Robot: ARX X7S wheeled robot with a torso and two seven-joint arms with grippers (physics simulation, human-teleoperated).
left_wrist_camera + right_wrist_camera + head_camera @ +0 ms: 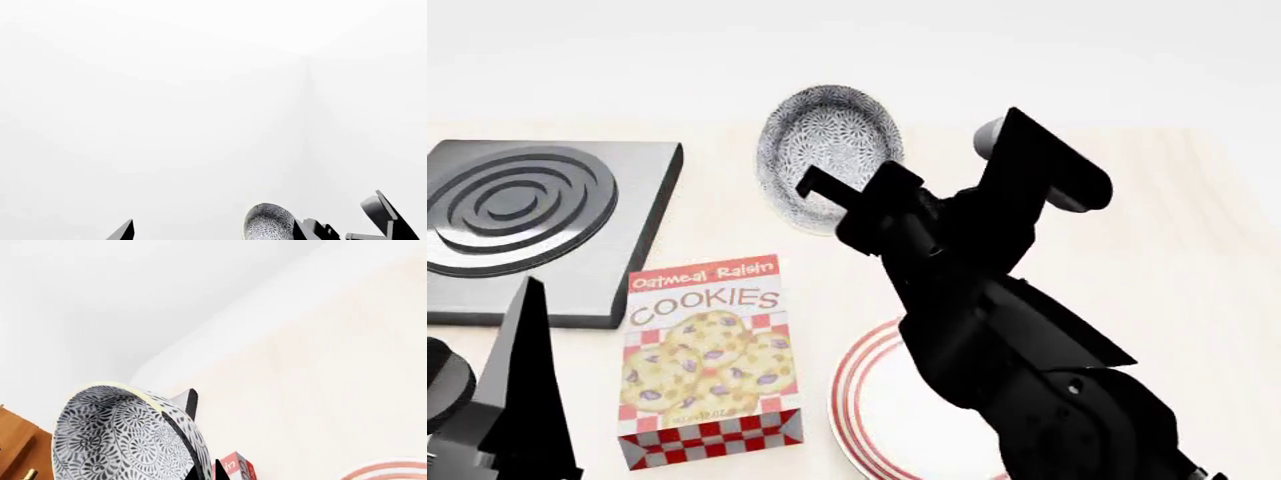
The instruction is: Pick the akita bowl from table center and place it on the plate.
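Now the right claw (pixel 827 195) grips the tilted akita bowl (pixel 827 150) by its rim at upper centre, so it may slip before reaching the plate (pixel 861 400).

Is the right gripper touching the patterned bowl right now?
Touching. In the right wrist view, a black finger of the right gripper lies across the akita bowl's rim, no gap, the bowl tilted off the table.

Head camera high, facing down over bench (pixel 1174 230) toward bowl (pixel 827 150). Right wrist camera close against bowl (pixel 120 435), angled down. Left wrist camera farther from bowl (pixel 268 222), facing blank wall. All three share bowl.
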